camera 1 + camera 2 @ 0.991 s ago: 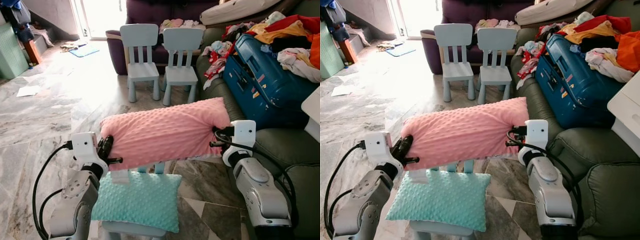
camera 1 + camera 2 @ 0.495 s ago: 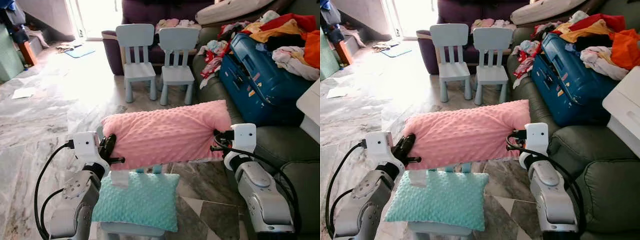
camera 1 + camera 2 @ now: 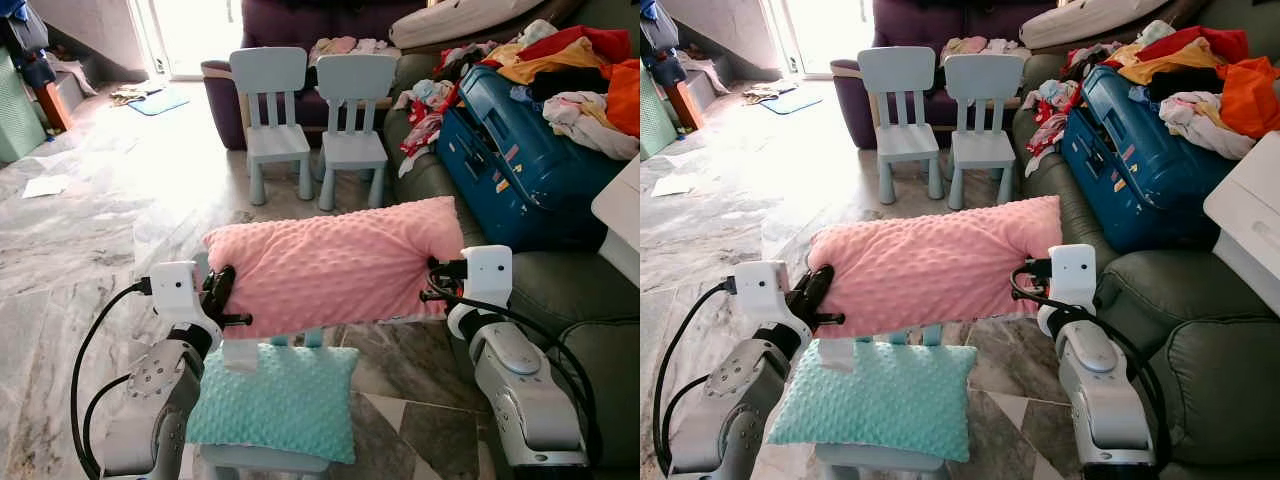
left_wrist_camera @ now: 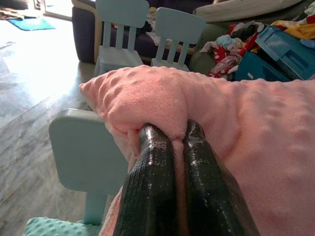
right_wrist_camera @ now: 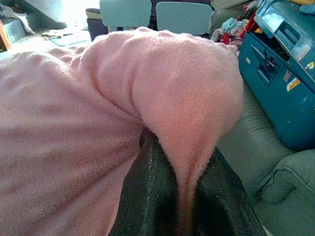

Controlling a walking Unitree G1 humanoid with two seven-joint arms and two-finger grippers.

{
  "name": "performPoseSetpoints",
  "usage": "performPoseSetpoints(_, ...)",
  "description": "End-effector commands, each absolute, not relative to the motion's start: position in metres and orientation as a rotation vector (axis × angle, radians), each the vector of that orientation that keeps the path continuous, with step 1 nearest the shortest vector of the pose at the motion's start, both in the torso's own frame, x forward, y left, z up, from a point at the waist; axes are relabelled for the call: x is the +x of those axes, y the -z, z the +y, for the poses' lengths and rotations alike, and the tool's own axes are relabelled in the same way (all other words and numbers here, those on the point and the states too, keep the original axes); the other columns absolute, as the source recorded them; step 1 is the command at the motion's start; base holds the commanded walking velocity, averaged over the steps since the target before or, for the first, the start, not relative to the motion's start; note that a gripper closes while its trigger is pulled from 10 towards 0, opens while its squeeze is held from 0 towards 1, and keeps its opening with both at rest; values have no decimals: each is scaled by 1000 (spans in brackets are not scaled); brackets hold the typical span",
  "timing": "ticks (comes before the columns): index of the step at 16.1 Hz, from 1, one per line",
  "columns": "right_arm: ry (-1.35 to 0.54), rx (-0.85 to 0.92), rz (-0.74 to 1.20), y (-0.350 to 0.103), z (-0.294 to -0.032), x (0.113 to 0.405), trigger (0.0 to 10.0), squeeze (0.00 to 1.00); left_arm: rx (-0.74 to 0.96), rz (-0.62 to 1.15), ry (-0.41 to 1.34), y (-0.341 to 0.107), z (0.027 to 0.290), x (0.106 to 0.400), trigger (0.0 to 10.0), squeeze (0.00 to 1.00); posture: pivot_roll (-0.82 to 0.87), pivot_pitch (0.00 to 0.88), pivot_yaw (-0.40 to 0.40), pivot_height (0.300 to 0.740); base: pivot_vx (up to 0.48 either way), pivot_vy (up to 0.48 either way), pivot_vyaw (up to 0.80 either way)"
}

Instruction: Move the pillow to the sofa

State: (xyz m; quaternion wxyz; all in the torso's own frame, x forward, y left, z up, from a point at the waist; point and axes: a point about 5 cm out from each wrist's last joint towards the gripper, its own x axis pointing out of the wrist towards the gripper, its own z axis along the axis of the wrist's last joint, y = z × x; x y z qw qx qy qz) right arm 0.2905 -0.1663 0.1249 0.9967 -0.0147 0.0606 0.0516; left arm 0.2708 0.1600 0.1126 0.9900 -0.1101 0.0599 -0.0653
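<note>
While it is held at both ends, pink pillow [image 3: 335, 262]: it is stretched level between the two grippers, off the floor, above a teal pillow and just beside the green sofa's front.
Left gripper [image 4: 172, 147]: its black fingers [image 4: 152, 172] are pinched narrow on a fold of the pink pillow's left end; fabric is seen squeezed between them in the left wrist view.
Right gripper [image 5: 184, 196]: its fingers [image 5: 142, 196] are closed on a drooping fold of the pillow's right end; the cloth is gripped between them in the right wrist view.
Teal pillow [image 3: 275, 400]: it is set on a small pale blue chair directly below the pink one; a white tag is seen at its top-left corner.
Chair under pillow [image 4: 86, 152]: its pale backrest is seen just behind the pink pillow's left end.
Sofa [image 3: 1200, 330]: green leather, placed on the robot's right, touching or nearly touching the right arm.
Suitcase [image 3: 530, 165]: blue, rested on the sofa further back, with loose clothes [image 3: 580, 75] heaped on and around it.
Two chairs [image 3: 320, 110]: pale blue, stood side by side ahead on the marble floor [image 3: 90, 230], backs toward a purple sofa [image 3: 285, 30].
White cushion [image 3: 1100, 20]: it is laid along the back, above the clothes.
</note>
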Motion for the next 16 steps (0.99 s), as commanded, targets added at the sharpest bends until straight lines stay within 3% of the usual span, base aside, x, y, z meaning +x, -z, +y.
performPoseSetpoints(1,-103,-32,70,-136,-167,293,10000,0,-198,87,137,-119,160,270,10000,0,-150,11,-25,740,0,0,0)
performPoseSetpoints(7,-94,-33,73,-134,-168,294,10000,0,-228,106,162,-117,158,271,10000,0,-151,8,-26,740,0,0,0)
performPoseSetpoints(16,-109,-20,84,-133,-167,296,10000,0,-245,116,181,-114,156,271,10000,0,-152,0,-29,740,0,0,-758)
